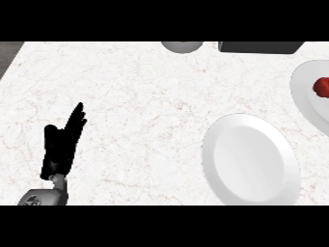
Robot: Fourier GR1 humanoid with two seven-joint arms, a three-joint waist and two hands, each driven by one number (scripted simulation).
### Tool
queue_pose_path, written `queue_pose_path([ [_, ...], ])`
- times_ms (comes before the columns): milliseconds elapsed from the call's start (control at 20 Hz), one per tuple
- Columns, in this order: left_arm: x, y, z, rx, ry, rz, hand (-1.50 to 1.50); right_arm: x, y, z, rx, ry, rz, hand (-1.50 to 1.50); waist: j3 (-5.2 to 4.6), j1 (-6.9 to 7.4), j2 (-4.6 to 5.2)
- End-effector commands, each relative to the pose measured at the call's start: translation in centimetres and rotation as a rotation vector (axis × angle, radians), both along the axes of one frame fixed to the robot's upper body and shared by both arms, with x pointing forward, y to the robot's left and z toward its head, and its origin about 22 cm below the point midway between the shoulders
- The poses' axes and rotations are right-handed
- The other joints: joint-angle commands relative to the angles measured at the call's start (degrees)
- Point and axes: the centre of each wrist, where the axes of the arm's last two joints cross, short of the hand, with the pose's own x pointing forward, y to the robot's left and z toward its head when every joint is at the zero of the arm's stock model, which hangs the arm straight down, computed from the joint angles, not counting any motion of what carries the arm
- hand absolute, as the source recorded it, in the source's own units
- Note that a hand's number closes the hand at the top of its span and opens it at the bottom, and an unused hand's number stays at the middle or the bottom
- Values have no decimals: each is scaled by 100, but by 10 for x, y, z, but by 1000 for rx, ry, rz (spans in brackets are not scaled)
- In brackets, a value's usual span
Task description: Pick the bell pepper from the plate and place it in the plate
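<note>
On the far right plate (322,111), cut by the view's right edge, sits the red bell pepper (328,87) with its green stem up. Nearer and just left of it lies a second white plate (250,160), bare; whether their rims touch I cannot tell. Both rest on the pale marbled table (138,96). Left robot hand (62,142) shows at lower left, fingers straight and open, holding nothing, well apart from both plates. Right robot hand not seen. At the table's far edge: a grey rounded object (181,46) and a dark boxy object (259,47), both cut off.
</note>
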Motion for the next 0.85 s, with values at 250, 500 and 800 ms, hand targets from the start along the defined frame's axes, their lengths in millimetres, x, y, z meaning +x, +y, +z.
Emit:
queue_pose_path([
  [250, 2, -8, -2, -13, -1, -8, 0, -16, -8, -4, 8, -39, -94, -150, 11, 12, 18],
  [500, -4, 2, -3, 10, 15, -8, 0, -32, -22, 6, -6, -16, -148, -150, 13, 18, 8],
  [800, -1, -10, 1, -3, -15, -4, 0, -35, -17, -7, -62, 0, -173, -150, 21, 49, 17],
])
